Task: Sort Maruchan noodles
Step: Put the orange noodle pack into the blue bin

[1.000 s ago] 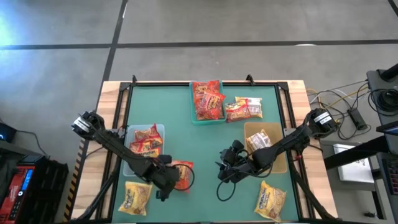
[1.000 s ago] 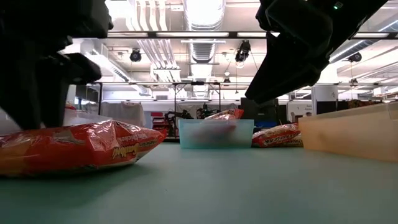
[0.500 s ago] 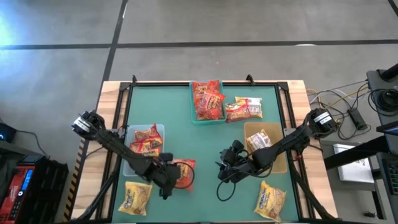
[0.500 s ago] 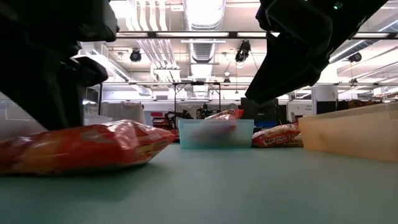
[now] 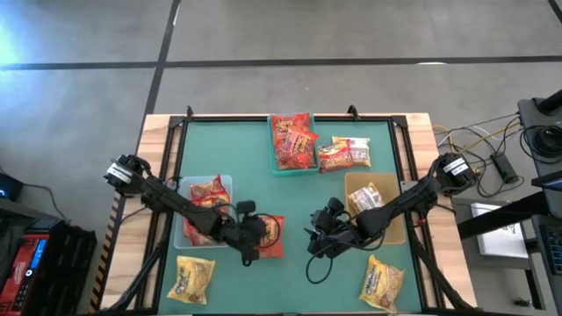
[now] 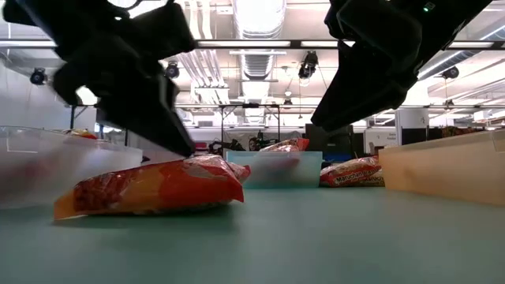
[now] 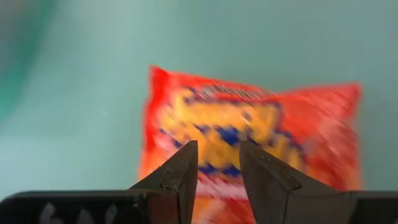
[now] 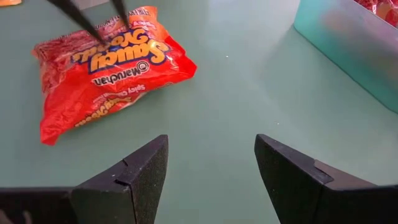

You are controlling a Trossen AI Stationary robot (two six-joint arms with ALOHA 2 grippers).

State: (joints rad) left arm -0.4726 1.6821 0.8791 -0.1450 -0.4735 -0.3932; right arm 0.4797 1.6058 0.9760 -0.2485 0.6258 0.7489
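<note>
A red Maruchan noodle packet lies near the table's middle, also in the low view and the right wrist view. My left gripper reaches it from the left and is part open over it. My right gripper hovers open to the packet's right, its fingers apart over bare table. More red packets fill the teal bin and the clear bin. Two yellow packets lie near the front edge. My left gripper holds its two fingers apart over the red packet's middle. The fingers slant down from the table's left. The packet's underside rests on the table, its top bulging up under the fingertips.
Two more packets lie beside the teal bin at the far side. A tan bin with one packet stands on the right, under my right arm. Bare green table lies between the two grippers and along the front middle.
My left gripper has moved toward the table's right edge and tipped to a flatter slant. The red packet has slid along the table with it, toward the middle, and stays flat on the surface.
</note>
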